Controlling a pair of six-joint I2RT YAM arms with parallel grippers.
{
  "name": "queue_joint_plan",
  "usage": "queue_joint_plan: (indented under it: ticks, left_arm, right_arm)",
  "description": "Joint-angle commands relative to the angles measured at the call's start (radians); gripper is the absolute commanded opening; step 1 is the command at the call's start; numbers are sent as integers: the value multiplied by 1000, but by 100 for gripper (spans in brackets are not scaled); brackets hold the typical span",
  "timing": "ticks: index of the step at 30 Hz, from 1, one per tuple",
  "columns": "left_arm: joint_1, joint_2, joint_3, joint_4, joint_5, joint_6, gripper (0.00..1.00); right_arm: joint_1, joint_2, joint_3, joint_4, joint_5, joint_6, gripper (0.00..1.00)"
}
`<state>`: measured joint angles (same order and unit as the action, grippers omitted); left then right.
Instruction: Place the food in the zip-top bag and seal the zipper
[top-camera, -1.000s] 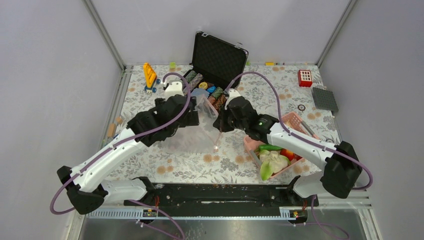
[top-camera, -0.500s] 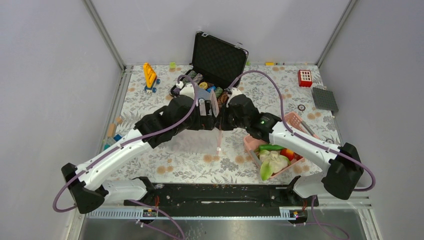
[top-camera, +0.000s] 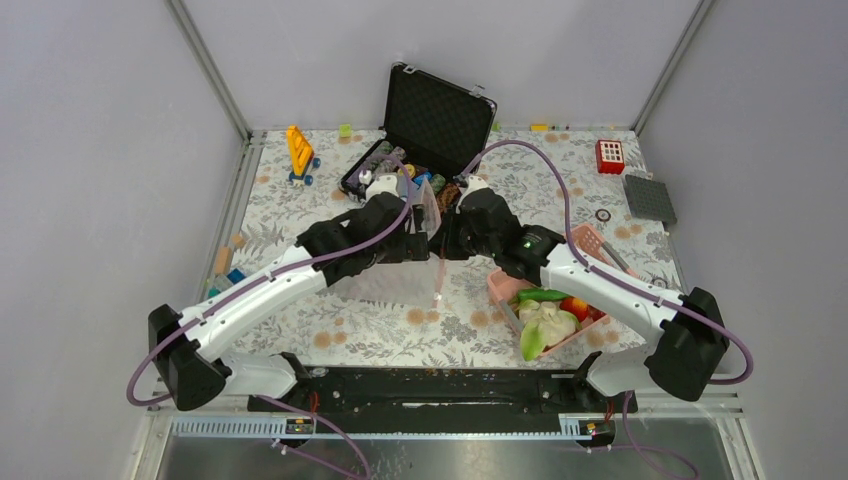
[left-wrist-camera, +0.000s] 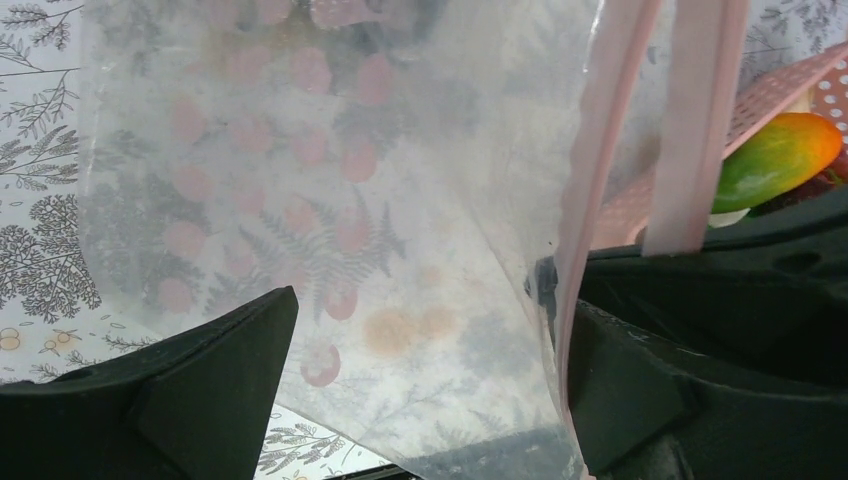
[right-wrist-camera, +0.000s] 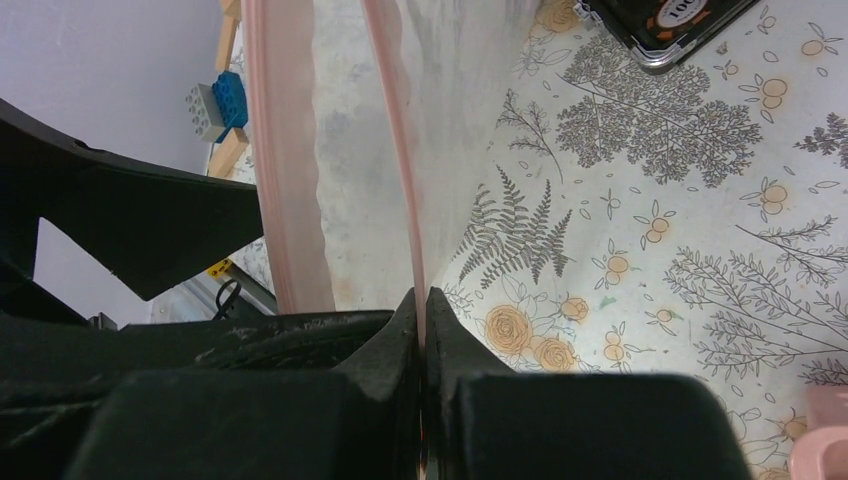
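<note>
The clear zip-top bag (top-camera: 428, 215) hangs above the table's middle between both grippers. My right gripper (right-wrist-camera: 422, 300) is shut on one strip of the pale-pink zipper (right-wrist-camera: 400, 150), and the other strip (right-wrist-camera: 285, 180) stands free to its left. My left gripper (left-wrist-camera: 425, 330) is wide open, with the bag's film (left-wrist-camera: 350, 230) between its fingers. Its right finger (left-wrist-camera: 650, 400) lies against a zipper strip (left-wrist-camera: 590, 200) without pinching it. The food (top-camera: 548, 318) lies in the pink basket (top-camera: 497, 290) at the right. The mango (left-wrist-camera: 780, 155) shows to the right of the bag.
An open black case (top-camera: 435, 110) with poker chips (top-camera: 425, 185) stands behind the bag. A yellow toy (top-camera: 300, 150) sits at the back left. A red block (top-camera: 610, 156) and a grey plate (top-camera: 649, 198) lie at the back right, and small bricks (top-camera: 225, 262) along the left edge.
My left arm has swung right, up to the bag beside the right gripper, and its jaws have opened wider. The right gripper has kept its hold on the zipper.
</note>
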<state>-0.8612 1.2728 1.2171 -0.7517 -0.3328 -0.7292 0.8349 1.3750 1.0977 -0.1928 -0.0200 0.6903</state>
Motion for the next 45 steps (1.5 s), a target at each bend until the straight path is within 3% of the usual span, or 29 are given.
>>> queue_joint_plan:
  ticks: [1, 16, 20, 22, 25, 28, 32, 36, 38, 41, 45]
  left_arm:
    - [-5, 39, 27, 15, -38, -26, 98]
    - [-45, 174, 46, 65, 48, -60, 87]
    - [-48, 183, 55, 65, 28, -60, 75]
    - [-49, 174, 64, 35, 6, -54, 62]
    - [-49, 152, 92, -80, -65, -47, 43]
    - [-49, 95, 100, -204, -181, -57, 34]
    - [-42, -11, 115, -325, -342, -62, 24]
    - [-28, -100, 137, -346, -416, -39, 18]
    - [-26, -129, 158, -359, -440, -20, 11]
    - [-24, -165, 189, -358, -462, 10, 0]
    - [-24, -204, 148, -230, -371, 102, 0]
  right_arm:
    - [-1, -46, 7, 83, -3, 17, 0]
    - [0, -18, -1, 67, 135, 41, 0]
    - [0, -29, -15, 66, 141, 41, 0]
    - [0, -34, -24, 66, 153, 31, 0]
    - [-7, -33, -24, 33, 193, -9, 0]
    - [-30, -28, -21, -8, 206, -54, 0]
    - [-59, -17, -34, -14, 149, -167, 0]
    - [-64, 16, -31, -16, -17, -258, 0]
    - [-63, 36, -30, 1, -87, -266, 0]
    - [-64, 77, -28, 33, -171, -250, 0]
    - [-62, 117, -39, 129, -314, -186, 0]
